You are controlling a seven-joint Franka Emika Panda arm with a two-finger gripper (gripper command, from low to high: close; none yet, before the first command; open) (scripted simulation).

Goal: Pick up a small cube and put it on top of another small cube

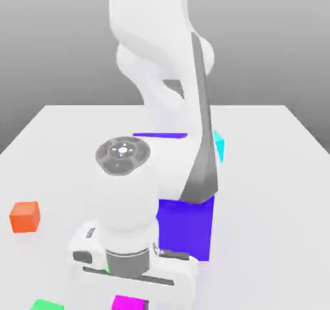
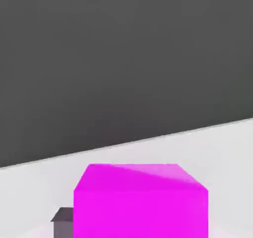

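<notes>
Magenta cube (image 1: 129, 302) sits at the near edge of the white table (image 1: 283, 173), right under the arm's hand, so it's only a sliver in the exterior view. Gripper (image 1: 132, 296) is low over it; the hand body blocks the fingertips there. Hand view has the same cube (image 2: 141, 202) big and close, with one dark finger (image 2: 63, 221) poking out beside it. Can't tell whether the jaws are spread or pinching the cube; the other finger is hidden and contact isn't visible.

Judging by this, the step in hand is the grasp or the moment just around it.

Risks from here:
- One-sided contact would shove or twist the cube instead of clamping it; cause would be the hand being off-centre.
- A shallow grip could let the cube slip on the lift.
- Green cube (image 1: 46, 305) is near, on the exterior view's left; a swing that way could knock it.
- Big blue block (image 1: 185, 228) stands just behind the hand and could be clipped on a far move.
- Stacking target is small, so a sloppy release would topple it.

Exterior view gives the layout: orange cube (image 1: 24, 216) far left, cyan cube (image 1: 220, 145) behind the arm. Hand view gives the cube's faces and finger closeness.
</notes>
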